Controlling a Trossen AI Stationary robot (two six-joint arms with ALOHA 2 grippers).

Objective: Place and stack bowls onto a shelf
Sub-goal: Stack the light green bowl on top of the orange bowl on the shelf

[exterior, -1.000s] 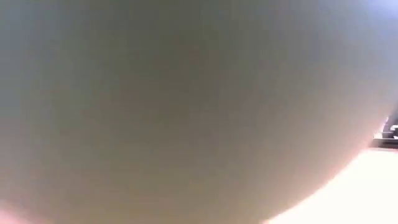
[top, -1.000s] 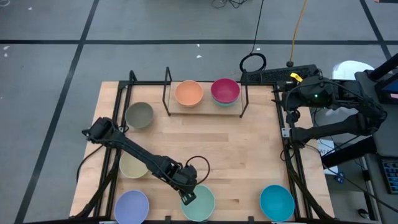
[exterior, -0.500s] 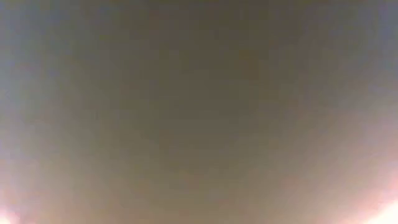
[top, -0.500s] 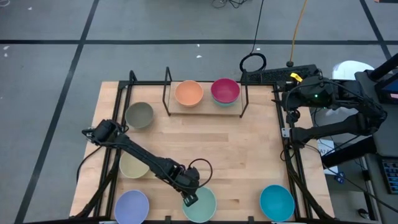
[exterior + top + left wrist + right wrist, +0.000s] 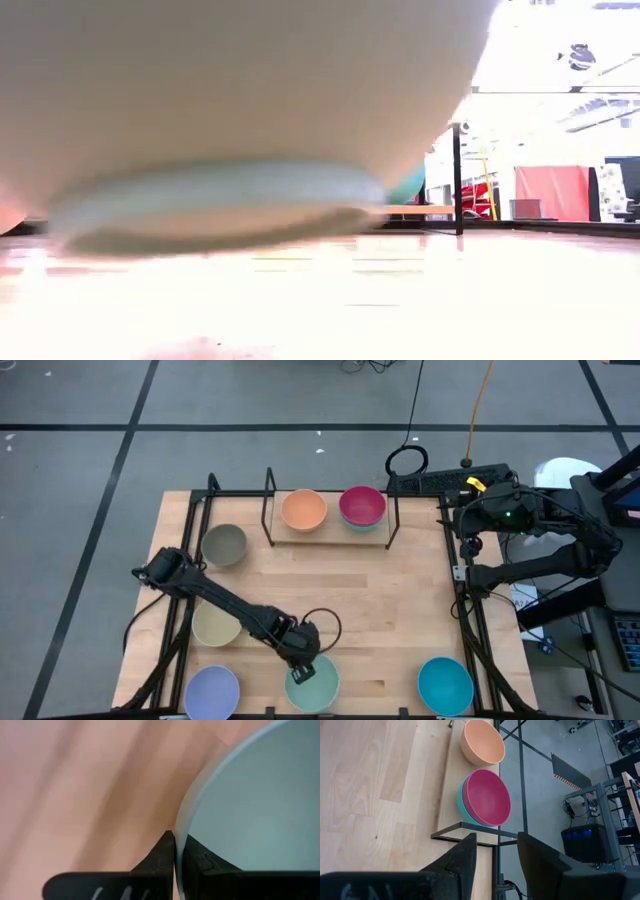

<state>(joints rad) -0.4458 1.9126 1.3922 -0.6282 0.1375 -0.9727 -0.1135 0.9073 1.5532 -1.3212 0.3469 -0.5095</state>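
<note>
Down at the near edge of the tabletop (image 5: 400,620), the left gripper (image 5: 303,670) has its jaws pinched shut on the rim of the mint green bowl (image 5: 318,688); the left wrist view shows one finger outside the bowl's wall and one inside. In the low view this bowl fills most of the picture, its foot ring close to the wood.

On the shelf (image 5: 330,532) at the far side sit the orange bowl (image 5: 303,510) and, beside it, the magenta bowl (image 5: 362,506) nested in a teal bowl (image 5: 462,800).

Loose bowls lie well apart on the tabletop: the grey-olive bowl (image 5: 224,545) near the shelf's left end, the pale yellow bowl (image 5: 214,627) partly under the left arm, the lavender bowl (image 5: 211,692) at the near left corner, and a second teal bowl (image 5: 445,686) at the near right.

The right gripper (image 5: 496,851) waits off the tabletop's far right corner, its jaws standing part open and holding nothing.
</note>
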